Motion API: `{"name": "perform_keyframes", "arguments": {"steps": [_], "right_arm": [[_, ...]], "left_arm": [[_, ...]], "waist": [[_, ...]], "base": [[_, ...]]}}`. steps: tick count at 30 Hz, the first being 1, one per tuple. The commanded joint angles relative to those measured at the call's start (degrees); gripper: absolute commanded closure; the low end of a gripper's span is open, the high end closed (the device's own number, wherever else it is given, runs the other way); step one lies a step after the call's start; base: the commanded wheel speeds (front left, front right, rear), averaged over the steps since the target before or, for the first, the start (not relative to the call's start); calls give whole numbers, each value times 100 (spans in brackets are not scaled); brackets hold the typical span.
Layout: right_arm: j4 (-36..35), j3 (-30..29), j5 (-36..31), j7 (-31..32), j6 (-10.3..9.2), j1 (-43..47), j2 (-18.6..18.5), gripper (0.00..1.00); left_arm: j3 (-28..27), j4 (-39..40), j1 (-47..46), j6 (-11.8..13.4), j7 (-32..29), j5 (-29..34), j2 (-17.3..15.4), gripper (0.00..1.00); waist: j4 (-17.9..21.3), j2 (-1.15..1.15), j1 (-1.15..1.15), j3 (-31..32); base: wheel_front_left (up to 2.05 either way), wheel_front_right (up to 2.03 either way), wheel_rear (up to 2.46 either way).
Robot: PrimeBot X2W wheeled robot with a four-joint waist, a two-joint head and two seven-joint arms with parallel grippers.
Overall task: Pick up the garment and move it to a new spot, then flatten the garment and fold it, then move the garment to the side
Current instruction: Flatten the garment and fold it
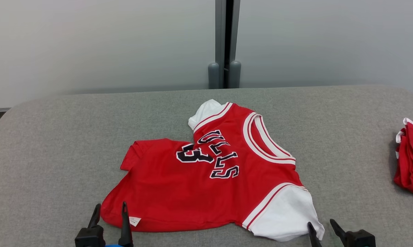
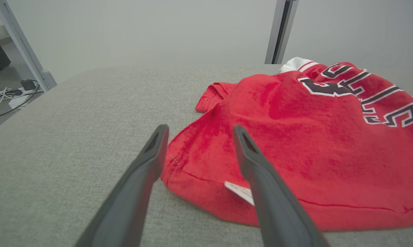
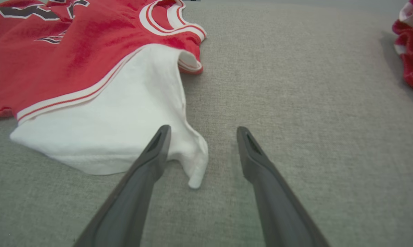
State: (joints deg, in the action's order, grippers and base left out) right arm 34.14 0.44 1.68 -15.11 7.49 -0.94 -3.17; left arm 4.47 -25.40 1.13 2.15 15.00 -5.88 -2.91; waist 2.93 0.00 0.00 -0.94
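The left gripper point(image 1: 110, 206) is spread wide and empty, with its fingers on either side of the near left hem corner of the garment point(image 1: 192, 192), just beside the small white label point(image 1: 135, 221). The right gripper point(image 1: 320, 223) is also released and carries nothing. The tip of the white sleeve point(image 3: 124, 137) lies between its fingers, though I cannot tell whether they touch. The red jersey lies rumpled mid-surface point(image 1: 55, 137), directly ahead of both grippers. Its long axis runs across the robot, with the hem to the left and the collar point(image 1: 268, 140) to the right. Each arm is nearest its own corner, so a two-handed lift looks likely, taking the hem on the left and the sleeve on the right. Another red cloth point(image 1: 412, 164) sits well apart at the far right
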Motion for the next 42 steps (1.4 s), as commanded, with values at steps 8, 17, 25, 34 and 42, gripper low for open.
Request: {"name": "perform_keyframes", "arguments": {"steps": [8, 17, 25, 34, 42], "right_arm": [[259, 29, 122, -3, 0, -133, 16, 35], [506, 34, 291, 0, -1, -214, -20, 100], [-92, -426, 604, -2, -1, 76, -387, 100], [-233, -452, 668, -2, -1, 113, -396, 100], [-285, -333, 680, -3, -1, 26, -353, 100]], "left_arm": [[-5, -15, 65, -25, 26, -26, -1, 0], [-1, -46, -55, -31, 26, -52, -1, 0], [-77, -159, 70, -49, 26, -175, 0, 0], [347, -441, 97, -510, 25, -495, -5, 0], [441, -897, -115, -517, 26, -623, -2, 0]], "waist": [[4, 0, 0, -39], [-8, 0, 0, -83], [46, 0, 0, -70], [114, 0, 0, -75], [155, 0, 0, -132]], "base": [[0, 0, 0], [0, 0, 0], [0, 0, 0], [0, 0, 0], [0, 0, 0]]}}
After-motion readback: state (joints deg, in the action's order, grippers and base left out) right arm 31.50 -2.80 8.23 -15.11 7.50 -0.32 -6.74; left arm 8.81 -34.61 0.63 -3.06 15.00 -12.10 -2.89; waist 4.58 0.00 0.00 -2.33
